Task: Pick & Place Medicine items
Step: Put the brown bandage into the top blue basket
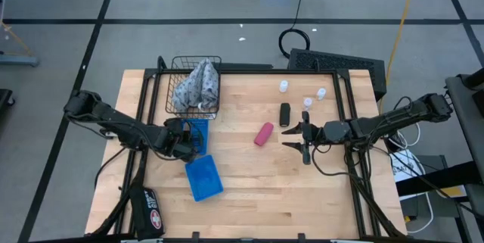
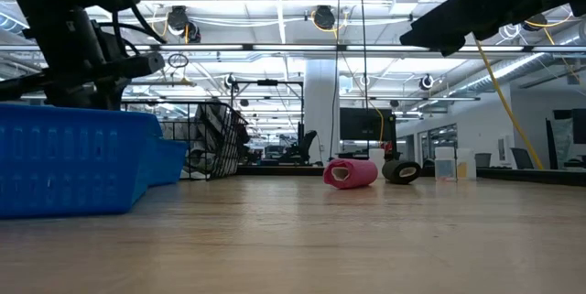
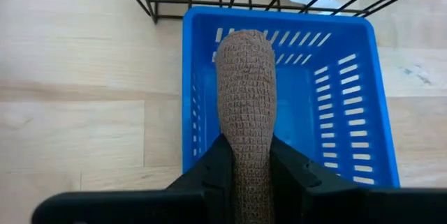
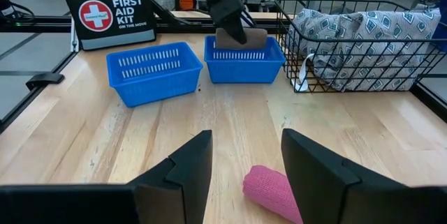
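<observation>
My left gripper is shut on a tan bandage roll and hovers over a blue tray beside the wire basket; the right wrist view shows this roll above that tray. My right gripper is open at the table's right, with the pink tube lying on the wood just ahead of its fingers. In the high view the pink tube and black bandage roll lie left of my right gripper. Three white bottles stand behind it. My left gripper pinches the tan roll between its two fingers, which sit on the sides of the roll's near part. The roll lies across the fingers, and its free end sticks out ahead of them. It is lifted clear above the blue tray.
A second blue tray lies nearer the front edge. The black wire basket holds the grey patterned cloth. A first aid kit sits at the front left corner. Bare wood spreads across the table's middle and front right.
</observation>
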Controlling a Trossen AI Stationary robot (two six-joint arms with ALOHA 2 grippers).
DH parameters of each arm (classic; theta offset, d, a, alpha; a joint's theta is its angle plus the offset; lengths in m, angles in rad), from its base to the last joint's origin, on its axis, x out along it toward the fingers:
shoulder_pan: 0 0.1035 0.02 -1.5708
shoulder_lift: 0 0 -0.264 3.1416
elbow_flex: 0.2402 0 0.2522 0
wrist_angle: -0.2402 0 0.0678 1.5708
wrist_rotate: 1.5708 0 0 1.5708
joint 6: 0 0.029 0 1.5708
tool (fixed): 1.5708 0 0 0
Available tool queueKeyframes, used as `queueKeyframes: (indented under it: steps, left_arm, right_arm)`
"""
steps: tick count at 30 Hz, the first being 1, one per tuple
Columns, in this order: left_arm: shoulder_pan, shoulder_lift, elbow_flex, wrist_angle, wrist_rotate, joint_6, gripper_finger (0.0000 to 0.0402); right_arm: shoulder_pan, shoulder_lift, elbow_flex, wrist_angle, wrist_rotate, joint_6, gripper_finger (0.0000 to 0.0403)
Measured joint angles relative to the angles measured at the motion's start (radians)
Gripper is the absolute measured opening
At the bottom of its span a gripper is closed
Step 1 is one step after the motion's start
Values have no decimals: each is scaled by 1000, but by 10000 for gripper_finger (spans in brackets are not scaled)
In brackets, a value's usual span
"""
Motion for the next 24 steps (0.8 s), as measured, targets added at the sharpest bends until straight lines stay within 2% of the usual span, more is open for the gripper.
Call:
queueKeyframes:
  steps: [10, 18, 24]
  left_arm:
    - [16, 21, 0, -1, -5, 56, 62]
    - [53, 126, 0, 23, 44, 94, 63]
    - [56, 136, 0, 23, 69, 95, 63]
  right_arm:
    - [0, 0, 0, -2, 0, -3, 160]
    - [0, 0, 0, -7, 0, -3, 160]
    - [0, 0, 0, -8, 0, -3, 160]
